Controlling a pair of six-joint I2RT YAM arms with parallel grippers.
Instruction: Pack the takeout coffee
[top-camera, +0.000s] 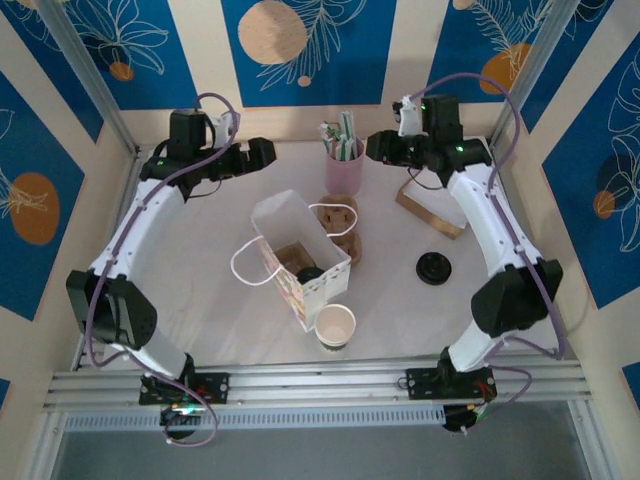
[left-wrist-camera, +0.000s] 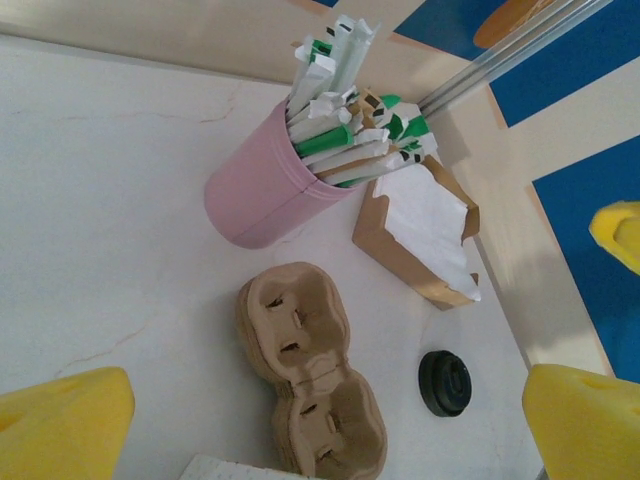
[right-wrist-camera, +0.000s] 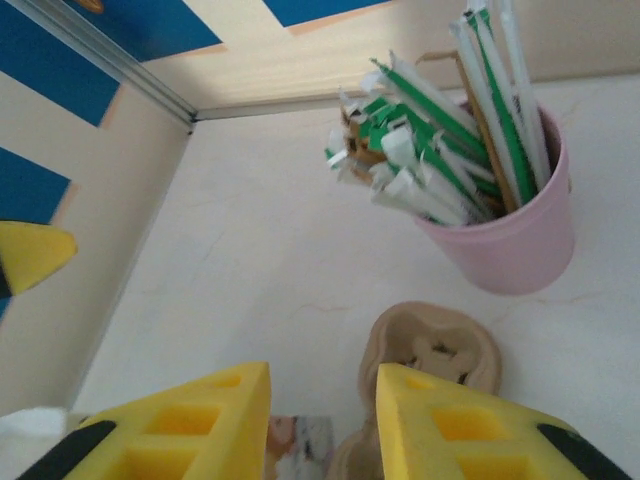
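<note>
No text, label or number can be read on anything here.

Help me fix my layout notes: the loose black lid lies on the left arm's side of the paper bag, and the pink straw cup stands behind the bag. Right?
No: the top external view shows the loose black lid on the right arm's side of the paper bag. The pink straw cup does stand behind the bag.

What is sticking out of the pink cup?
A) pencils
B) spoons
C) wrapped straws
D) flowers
C: a bunch of straws in green and white paper wrappers pokes out of the top of the pink cup.
</note>
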